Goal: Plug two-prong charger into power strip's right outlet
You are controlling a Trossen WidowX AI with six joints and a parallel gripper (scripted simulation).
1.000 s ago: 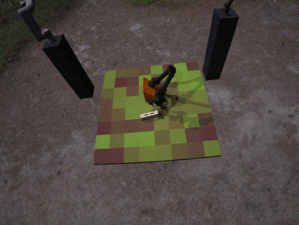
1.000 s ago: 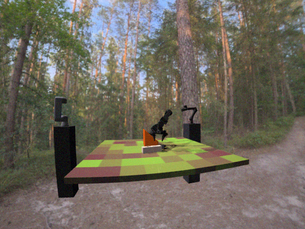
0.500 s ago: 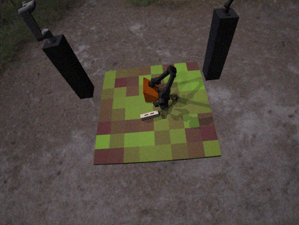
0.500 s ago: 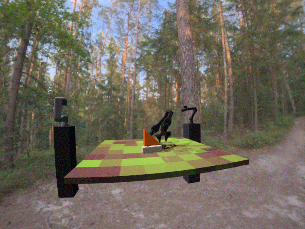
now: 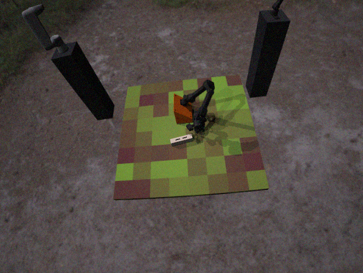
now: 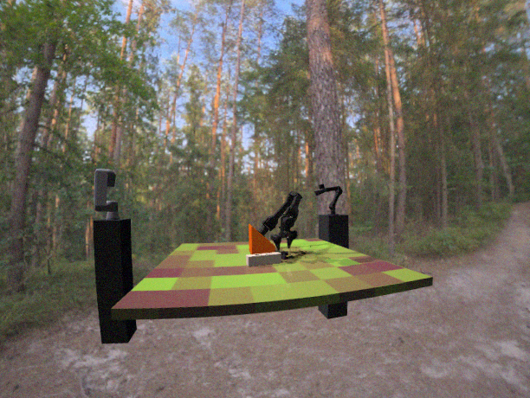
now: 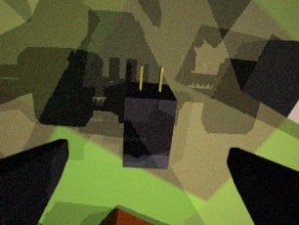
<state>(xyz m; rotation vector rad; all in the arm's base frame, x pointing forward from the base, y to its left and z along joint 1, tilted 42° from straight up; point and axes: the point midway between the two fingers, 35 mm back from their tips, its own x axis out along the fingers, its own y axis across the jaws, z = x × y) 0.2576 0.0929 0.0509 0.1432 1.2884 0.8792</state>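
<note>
The dark two-prong charger lies on the patterned table top in the wrist view, its two gold prongs pointing to the top of the picture. My gripper is open and points down over it, one fingertip well to each side of the charger body, touching neither side. In the top view the arm largely hides the charger. The white power strip lies near the gripper, with two dark outlet slots on its top. Only a pale edge of the strip shows at the right of the wrist view.
An orange wedge stands close behind the strip, beside the arm. The multicoloured table top bears them all. Two black pillars carrying other arms stand off the table's sides.
</note>
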